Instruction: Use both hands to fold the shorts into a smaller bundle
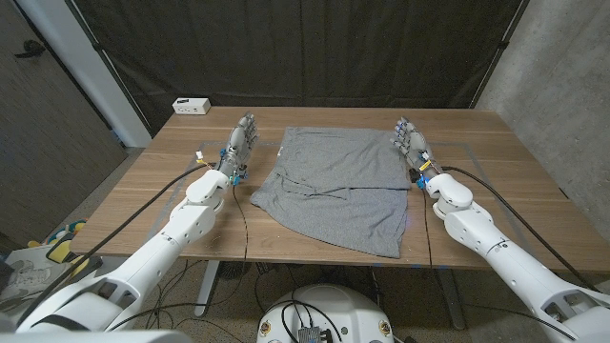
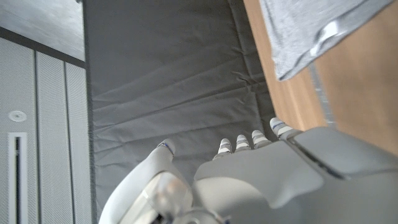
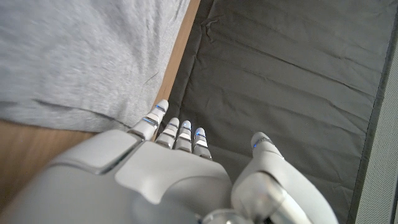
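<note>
You have the grey shorts [image 1: 334,186] lying spread in the middle of the wooden table [image 1: 143,205], partly folded, with some wrinkles. Your left hand [image 1: 238,145] is just beside their left edge, fingers stretched out and holding nothing. Your right hand [image 1: 412,145] is at their right edge, fingers also stretched and empty. A small white box [image 1: 191,106] sits at the far left corner.

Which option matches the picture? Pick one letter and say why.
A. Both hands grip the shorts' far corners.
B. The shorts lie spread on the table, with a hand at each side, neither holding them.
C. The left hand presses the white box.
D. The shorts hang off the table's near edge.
B: the grey shorts lie spread on the table, with the left hand and right hand beside them, holding nothing.
</note>
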{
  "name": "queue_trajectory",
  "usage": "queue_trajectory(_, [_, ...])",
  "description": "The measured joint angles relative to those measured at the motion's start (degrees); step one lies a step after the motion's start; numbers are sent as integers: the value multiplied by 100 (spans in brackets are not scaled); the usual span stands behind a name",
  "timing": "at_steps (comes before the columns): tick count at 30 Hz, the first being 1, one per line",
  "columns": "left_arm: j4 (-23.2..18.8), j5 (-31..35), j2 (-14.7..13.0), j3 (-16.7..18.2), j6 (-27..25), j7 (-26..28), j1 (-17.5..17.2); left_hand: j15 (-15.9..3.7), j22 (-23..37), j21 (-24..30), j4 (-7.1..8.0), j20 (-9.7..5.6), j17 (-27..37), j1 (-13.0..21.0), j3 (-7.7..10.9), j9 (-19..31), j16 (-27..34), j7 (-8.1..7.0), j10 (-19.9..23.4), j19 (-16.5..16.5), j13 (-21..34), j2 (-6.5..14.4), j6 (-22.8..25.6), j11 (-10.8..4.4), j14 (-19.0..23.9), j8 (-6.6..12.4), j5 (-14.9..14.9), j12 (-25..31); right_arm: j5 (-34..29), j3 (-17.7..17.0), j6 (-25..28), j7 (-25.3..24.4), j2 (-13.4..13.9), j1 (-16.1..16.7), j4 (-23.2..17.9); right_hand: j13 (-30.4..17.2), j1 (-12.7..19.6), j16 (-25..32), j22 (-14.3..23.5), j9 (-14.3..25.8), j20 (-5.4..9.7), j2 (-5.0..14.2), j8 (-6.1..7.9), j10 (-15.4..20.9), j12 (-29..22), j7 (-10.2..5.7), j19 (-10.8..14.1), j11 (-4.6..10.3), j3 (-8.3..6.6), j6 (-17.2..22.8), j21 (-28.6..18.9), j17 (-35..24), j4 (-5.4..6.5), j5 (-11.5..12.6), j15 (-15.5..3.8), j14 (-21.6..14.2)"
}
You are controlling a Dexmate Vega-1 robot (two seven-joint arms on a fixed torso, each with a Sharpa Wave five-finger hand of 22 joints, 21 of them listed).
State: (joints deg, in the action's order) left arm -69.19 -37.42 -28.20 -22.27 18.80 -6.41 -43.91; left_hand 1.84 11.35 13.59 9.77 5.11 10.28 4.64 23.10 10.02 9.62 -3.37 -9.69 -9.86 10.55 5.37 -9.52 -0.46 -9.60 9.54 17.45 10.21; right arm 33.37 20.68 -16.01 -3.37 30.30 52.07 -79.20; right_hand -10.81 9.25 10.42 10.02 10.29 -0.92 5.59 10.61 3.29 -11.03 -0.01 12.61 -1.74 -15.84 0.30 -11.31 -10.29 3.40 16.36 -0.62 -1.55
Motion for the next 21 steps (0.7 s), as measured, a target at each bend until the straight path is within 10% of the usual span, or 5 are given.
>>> queue_trajectory(10, [375, 353, -46, -149, 191, -275, 287, -42, 10, 57, -173, -64, -39, 40, -64, -17, 99, -117, -14, 3, -17, 39, -29, -119, -41, 162, -6, 166, -253, -26, -85, -382, 83, 298, -631, 1, 20, 41, -17, 0, -117, -21, 22, 72, -22, 63, 12, -72, -33, 63, 0, 0, -32, 0, 159, -91])
queue_trajectory(21, [-316, 903, -229, -254, -34, 421, 97, -41, -16, 83, -469, -30, -43, 327, -88, -16, 142, -116, -14, 98, -17, -112, -29, -118, -40, 238, -116, 317, -211, -126, -143, -233, 311, 378, -718, 1, 340, 85, -16, -1, -312, 78, 44, 238, -45, 109, 104, -194, -187, 140, 0, 16, -230, 0, 351, -286])
